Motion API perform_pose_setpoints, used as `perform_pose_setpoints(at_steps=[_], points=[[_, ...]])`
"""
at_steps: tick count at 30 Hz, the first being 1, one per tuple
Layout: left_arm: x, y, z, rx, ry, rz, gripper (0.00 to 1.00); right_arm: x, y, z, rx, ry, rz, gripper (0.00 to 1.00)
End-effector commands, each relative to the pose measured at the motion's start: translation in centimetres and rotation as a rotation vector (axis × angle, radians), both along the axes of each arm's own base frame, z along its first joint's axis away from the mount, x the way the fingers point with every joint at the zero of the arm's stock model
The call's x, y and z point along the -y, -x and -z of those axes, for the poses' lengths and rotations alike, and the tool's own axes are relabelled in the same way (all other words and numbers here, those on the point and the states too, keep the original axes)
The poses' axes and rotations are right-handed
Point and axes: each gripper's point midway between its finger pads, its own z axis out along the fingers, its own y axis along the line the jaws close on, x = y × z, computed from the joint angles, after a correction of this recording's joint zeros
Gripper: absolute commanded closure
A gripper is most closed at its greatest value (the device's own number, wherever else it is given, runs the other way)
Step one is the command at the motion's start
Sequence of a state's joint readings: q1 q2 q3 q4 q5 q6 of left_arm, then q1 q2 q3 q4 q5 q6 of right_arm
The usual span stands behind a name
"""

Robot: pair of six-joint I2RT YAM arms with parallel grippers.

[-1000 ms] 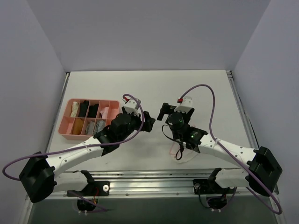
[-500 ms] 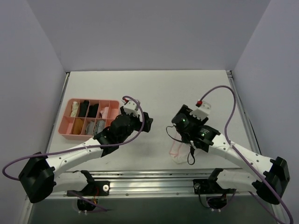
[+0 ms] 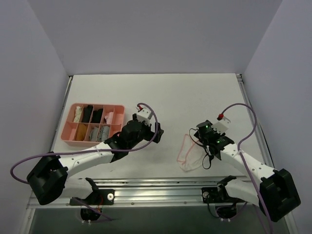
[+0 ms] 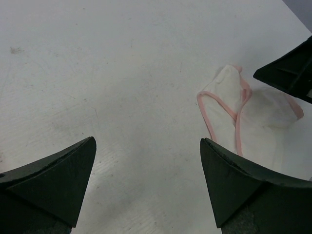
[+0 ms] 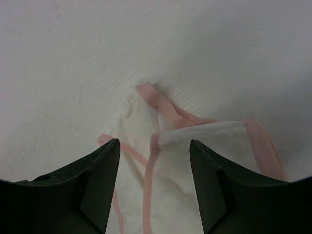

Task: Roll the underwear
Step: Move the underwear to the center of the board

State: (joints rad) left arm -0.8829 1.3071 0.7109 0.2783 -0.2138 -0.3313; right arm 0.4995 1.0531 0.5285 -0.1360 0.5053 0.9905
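Pre-roll stage imo: underwear (image 3: 186, 154) crumpled at 5 o'clock, left claw (image 4: 147, 141) spread empty and right claw (image 5: 153, 145) half open, closing over the underwear, probably needs flattening next.

No text, label, brand, number or sign can be read anywhere: none on the table (image 3: 195, 92), the pink tray (image 3: 73, 142), the left arm (image 3: 83, 158), the right arm (image 3: 248, 165) or the underwear (image 3: 187, 156).
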Motion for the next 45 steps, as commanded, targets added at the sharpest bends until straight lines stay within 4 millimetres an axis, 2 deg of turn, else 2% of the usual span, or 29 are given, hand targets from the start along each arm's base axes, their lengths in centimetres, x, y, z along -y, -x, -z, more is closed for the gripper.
perform_pose_setpoints(at_steps=[1,3,5,10,13,14,15,16,17,18,19,20,21,22,23,25,26,28,29,30,33,35,37,38,40,41,42,43,45], points=[[1.7,-0.3,-3.5,0.065,0.065,0.047,0.03,-0.4,-1.1,1.2,-0.011,-0.013,-0.034,0.46],[1.7,-0.4,-3.5,0.065,0.063,0.042,0.03,0.0,-1.2,2.0,-0.032,0.007,-0.03,0.46],[1.6,-0.3,-3.5,0.066,0.062,0.044,0.03,-0.5,-1.8,2.3,-0.022,-0.023,-0.046,0.46],[1.7,-0.5,-3.2,0.061,0.054,0.042,0.02,-0.6,-1.5,3.4,-0.04,-0.038,-0.049,0.48],[1.9,-0.5,-3.3,0.054,0.051,0.044,0.0,-0.5,-1.1,4.3,-0.058,-0.033,-0.054,0.56],[2.0,-0.4,-3.4,0.051,0.054,0.049,0.0,-0.8,-1.2,4.5,-0.061,-0.039,-0.063,0.59],[2.1,-0.3,-3.6,0.052,0.061,0.057,0.0,-1.0,-1.3,4.3,-0.056,-0.037,-0.078,0.68],[2.1,-0.2,-3.7,0.046,0.073,0.06,0.0,-1.3,-1.3,4.4,-0.053,-0.043,-0.09,0.72],[2.1,-0.2,-3.9,0.049,0.081,0.058,0.0,-1.9,-1.7,4.3,-0.036,-0.069,-0.105,0.89],[1.8,-0.3,-4.0,0.052,0.083,0.044,0.0,-2.3,-1.8,4.3,-0.03,-0.087,-0.118,1.0],[1.1,-0.8,-3.9,0.046,0.074,-0.003,0.0,-2.8,-2.0,4.3,-0.025,-0.107,-0.134,1.0],[0.6,-1.3,-3.7,0.038,0.065,-0.038,0.0,-3.7,-2.7,4.3,-0.005,-0.126,-0.16,1.0],[-0.5,-1.9,-2.7,0.006,0.029,-0.084,0.01,-4.6,-3.0,4.4,-0.008,-0.144,-0.2,1.0],[-1.6,-2.7,-2.4,-0.013,0.023,-0.155,0.07,-5.2,-3.5,4.4,-0.004,-0.129,-0.234,1.0],[-2.3,-3.3,-2.4,-0.024,0.021,-0.191,0.09,-7.0,-4.8,3.9,0.019,-0.12,-0.292,1.0],[-4.3,-4.5,-1.9,-0.062,0.036,-0.271,0.11,-8.7,-6.0,3.4,0.026,-0.052,-0.336,1.0],[-5.1,-4.7,-1.4,-0.072,0.038,-0.301,0.12,-11.4,-7.2,2.8,0.027,-0.008,-0.415,1.0],[-6.5,-5.4,-1.7,-0.073,0.08,-0.353,0.12,-14.8,-8.2,2.2,0.033,0.009,-0.518,1.0],[-6.8,-5.4,-1.4,-0.08,0.081,-0.355,0.12,-16.7,-8.3,3.3,0.008,0.034,-0.588,1.0],[-7.0,-5.3,-1.6,-0.085,0.084,-0.361,0.12,-18.7,-9.4,1.9,0.044,0.012,-0.624,1.0],[-7.8,-5.6,-2.0,-0.093,0.083,-0.392,0.12,-21.9,-9.0,1.3,0.075,-0.016,-0.705,1.0],[-7.9,-5.6,-2.1,-0.099,0.083,-0.399,0.12,-22.0,-8.7,0.4,0.101,-0.011,-0.699,1.0],[-7.9,-5.6,-2.2,-0.108,0.09,-0.405,0.12,-20.7,-7.7,0.9,0.082,-0.008,-0.666,1.0],[-8.0,-5.8,-2.1,-0.115,0.094,-0.407,0.12,-19.7,-7.8,-0.3,0.113,0.0,-0.631,1.0],[-7.1,-6.1,-1.9,-0.143,0.121,-0.365,0.12,-17.8,-7.3,0.0,0.108,0.032,-0.591,1.0],[-7.4,-6.7,-1.8,-0.155,0.13,-0.369,0.12,-17.1,-7.4,-0.9,0.13,0.037,-0.569,1.0],[-7.2,-7.0,-0.6,-0.197,0.122,-0.374,0.13,-16.7,-7.5,-1.0,0.133,0.044,-0.566,1.0],[-6.7,-7.4,-0.8,-0.211,0.136,-0.359,0.14,-16.0,-7.6,-0.9,0.127,0.05,-0.558,1.0],[-6.3,-8.2,0.7,-0.252,0.137,-0.351,0.16,-15.6,-7.7,-1.3,0.134,0.05,-0.554,1.0]])
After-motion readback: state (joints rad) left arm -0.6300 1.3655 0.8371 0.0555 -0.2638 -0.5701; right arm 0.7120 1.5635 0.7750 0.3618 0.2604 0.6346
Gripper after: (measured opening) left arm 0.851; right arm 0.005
